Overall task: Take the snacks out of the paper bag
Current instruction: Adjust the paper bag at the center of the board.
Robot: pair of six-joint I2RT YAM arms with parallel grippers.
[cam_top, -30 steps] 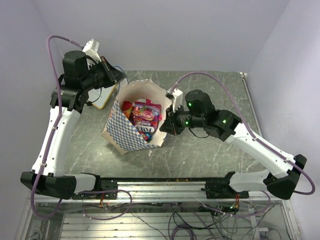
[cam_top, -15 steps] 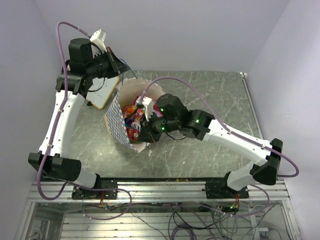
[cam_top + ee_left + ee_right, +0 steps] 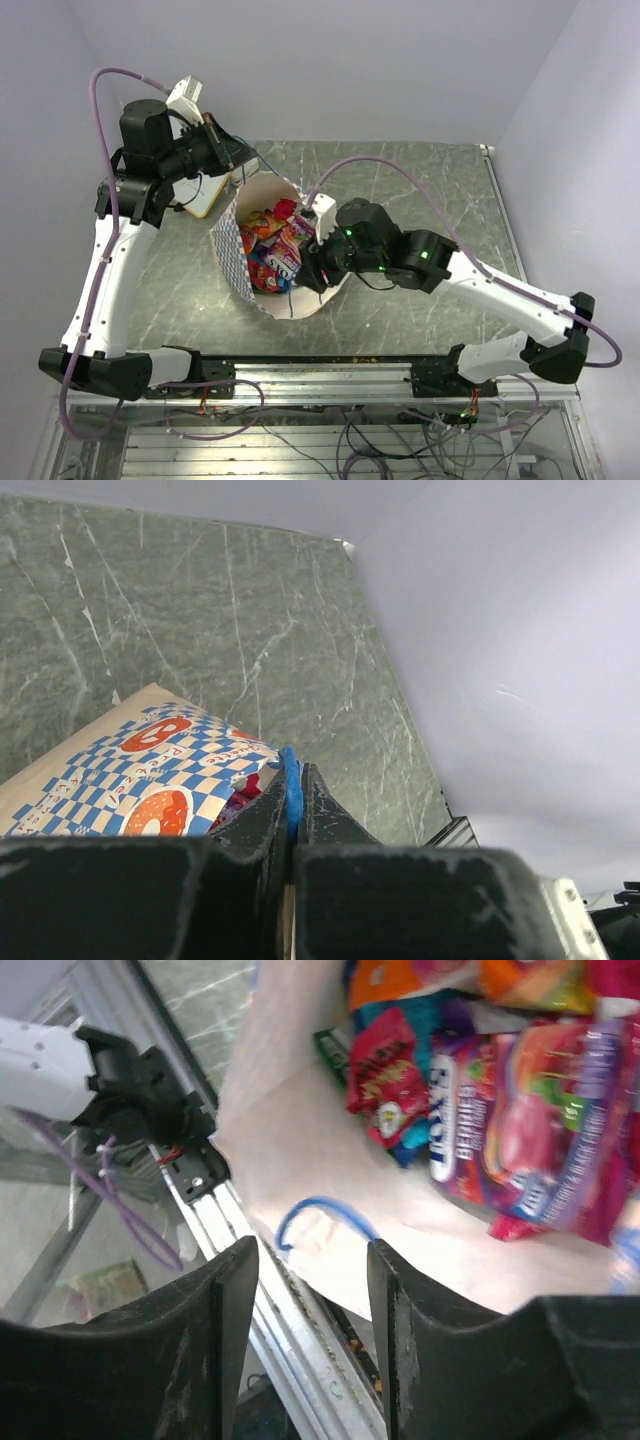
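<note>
Holding paper bag (image 3: 120, 770) cord (image 3: 289, 765) in left hand (image 3: 293, 800); right hand (image 3: 310, 1250) open, empty; snacks (image 3: 520, 1130) slick, light: I'd pinch an edge.

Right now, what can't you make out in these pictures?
Top view: the right gripper hides part of the paper bag; lower snacks lie buried in the paper bag.
Right wrist view: snacks blurred, cut off at the top and right edges.
Left wrist view: the left gripper has fingers covering most of the blue cord handle.
</note>
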